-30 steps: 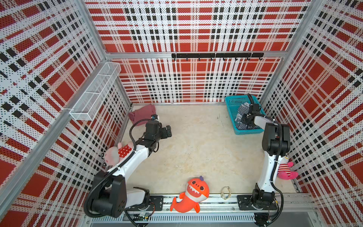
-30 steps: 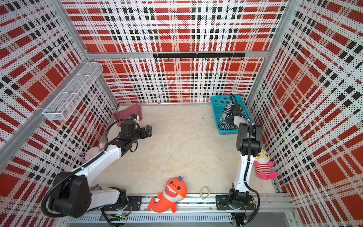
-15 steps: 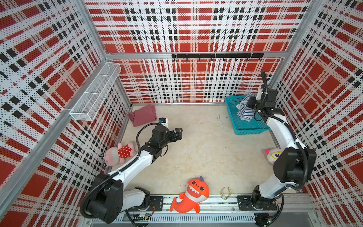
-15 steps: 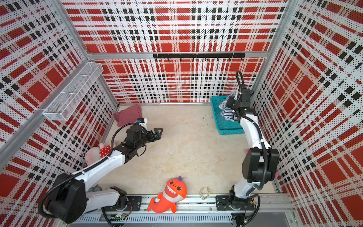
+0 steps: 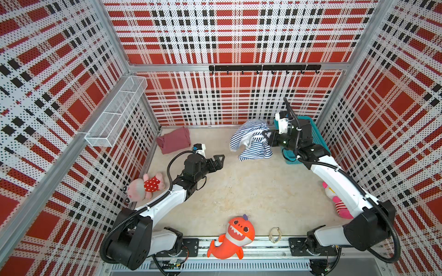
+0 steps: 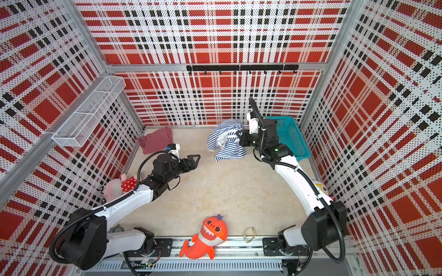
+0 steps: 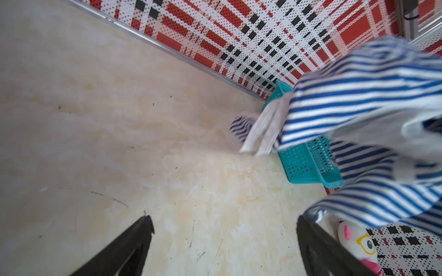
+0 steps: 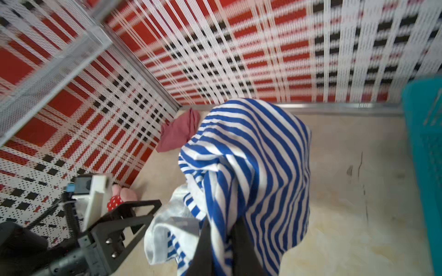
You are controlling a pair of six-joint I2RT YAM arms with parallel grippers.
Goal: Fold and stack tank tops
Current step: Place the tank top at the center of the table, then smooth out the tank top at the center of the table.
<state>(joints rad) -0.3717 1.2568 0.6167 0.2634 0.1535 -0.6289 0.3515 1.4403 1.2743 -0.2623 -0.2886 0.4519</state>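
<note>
- Striped tank top hung bunched, upper centre-right, right gripper clamped on it beside the teal basket
- Maroon tank top lay upper left
- Left gripper gaped, empty
- Likely step: carrying out; next, spread it flat

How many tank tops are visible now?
2. The maroon tank top lies by the far wall; the striped tank top hangs from the right end effector. The basket is partly hidden.

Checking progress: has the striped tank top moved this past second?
Yes. The striped tank top left the teal basket, hanging from the right gripper beside it.
</note>
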